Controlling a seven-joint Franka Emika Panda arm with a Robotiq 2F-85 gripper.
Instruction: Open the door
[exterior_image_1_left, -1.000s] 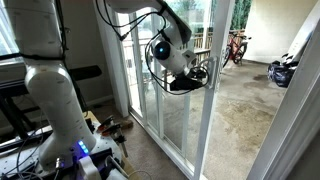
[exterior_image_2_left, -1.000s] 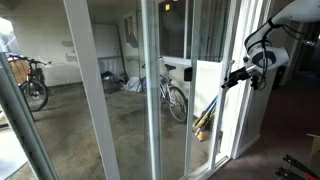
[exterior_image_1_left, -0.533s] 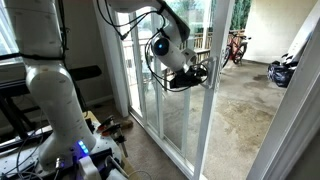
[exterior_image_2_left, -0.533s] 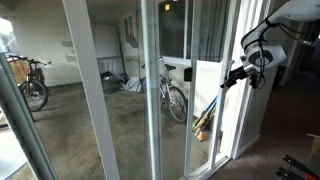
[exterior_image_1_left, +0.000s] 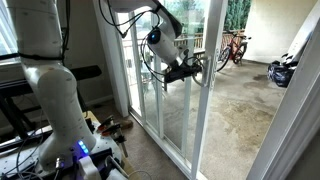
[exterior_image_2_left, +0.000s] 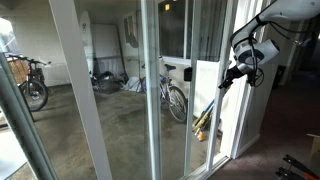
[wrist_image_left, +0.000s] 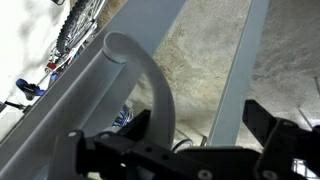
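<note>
The door (exterior_image_1_left: 204, 115) is a tall glass sliding pane in a white frame; it also shows in the wrist view (wrist_image_left: 60, 120) and, from indoors, in an exterior view (exterior_image_2_left: 65, 100). Its curved grey loop handle (wrist_image_left: 143, 68) sits on the edge stile (exterior_image_1_left: 205, 72). My gripper (exterior_image_1_left: 192, 70) is at the handle, also seen in an exterior view (exterior_image_2_left: 228, 78). In the wrist view the gripper (wrist_image_left: 200, 128) is open, and the handle passes between its fingers, close to the left one. The door stands partly open, with a gap beside the stile.
A fixed white-framed glass panel (exterior_image_1_left: 150, 95) stands behind the door. The concrete patio (exterior_image_1_left: 250, 110) outside holds a bicycle (exterior_image_1_left: 233, 47) and a dark bag (exterior_image_1_left: 283, 70). Another bicycle (exterior_image_2_left: 175, 95) leans near the glass. The robot's white base (exterior_image_1_left: 61, 151) stands indoors.
My gripper has moved sideways with the handle, and the door has slid along with it, widening the opening.
</note>
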